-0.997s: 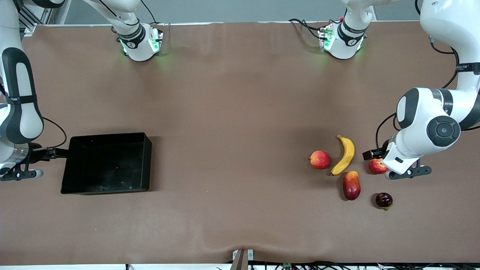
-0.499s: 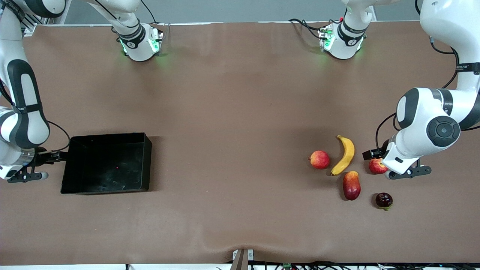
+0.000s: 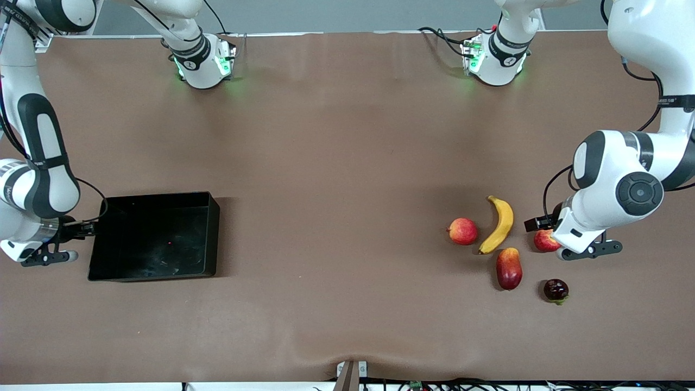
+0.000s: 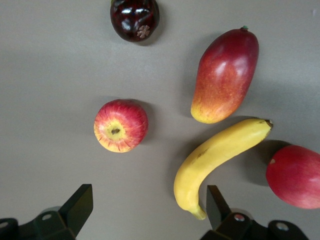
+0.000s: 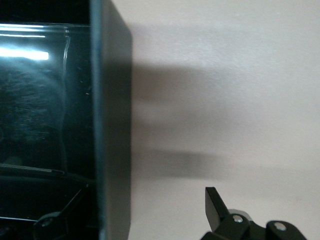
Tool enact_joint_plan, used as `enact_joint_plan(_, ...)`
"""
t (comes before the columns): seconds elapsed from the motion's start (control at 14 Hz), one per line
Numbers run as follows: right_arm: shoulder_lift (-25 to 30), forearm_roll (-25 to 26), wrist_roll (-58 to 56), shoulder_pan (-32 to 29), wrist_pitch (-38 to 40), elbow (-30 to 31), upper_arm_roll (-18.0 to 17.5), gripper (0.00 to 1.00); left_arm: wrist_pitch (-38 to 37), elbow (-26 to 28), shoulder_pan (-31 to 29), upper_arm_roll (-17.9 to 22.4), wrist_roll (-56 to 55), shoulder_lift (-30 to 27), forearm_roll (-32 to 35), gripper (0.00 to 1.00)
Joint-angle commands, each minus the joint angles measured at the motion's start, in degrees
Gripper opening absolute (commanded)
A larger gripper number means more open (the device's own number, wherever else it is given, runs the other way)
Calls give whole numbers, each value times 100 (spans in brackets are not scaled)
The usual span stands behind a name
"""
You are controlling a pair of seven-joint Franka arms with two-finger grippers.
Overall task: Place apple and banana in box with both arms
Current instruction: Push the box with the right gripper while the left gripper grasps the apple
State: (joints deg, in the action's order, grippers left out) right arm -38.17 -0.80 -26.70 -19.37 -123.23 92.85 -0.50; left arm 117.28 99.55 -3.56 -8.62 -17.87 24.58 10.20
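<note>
We see lettering on only a few spots, and none of it reads out clearly. There is pale print on the black band of the left arm (image 3: 675, 100) and on the black band of the right arm (image 3: 45, 161), and small marks on both bases, too fine for us to make out. Fruits and box carry no labels.
</note>
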Motion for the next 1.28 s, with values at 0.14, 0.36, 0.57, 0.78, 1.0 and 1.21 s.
enact_joint_plan(0.14, -51, -17, -20, 92, 18, -47, -38, 0, 541, 29, -338, 18, 29, 319, 158, 100)
enact_joint_plan(0.36, -51, -17, -11, 136, 36, -74, -38, 0, 743, 29, -488, 18, 187, 512, 403, 100)
enact_joint_plan(0.57, 54, -17, -55, 258, 210, -65, -64, 0, 1042, 38, -628, 9, 187, 758, 404, 100)
enact_joint_plan(0.78, 265, -43, -20, 679, 1081, -232, -99, 0, 1200, 46, -646, 0, 196, 890, 395, 100)
enact_joint_plan(1.0, 423, -52, -11, 1162, 1108, -250, -143, 0, 1394, 73, -638, 0, 187, 1066, 360, 100)
enact_joint_plan(1.21, 556, -429, 77, 1515, 1248, -250, -187, 0, 1394, 116, -629, -17, 187, 1128, 316, 52)
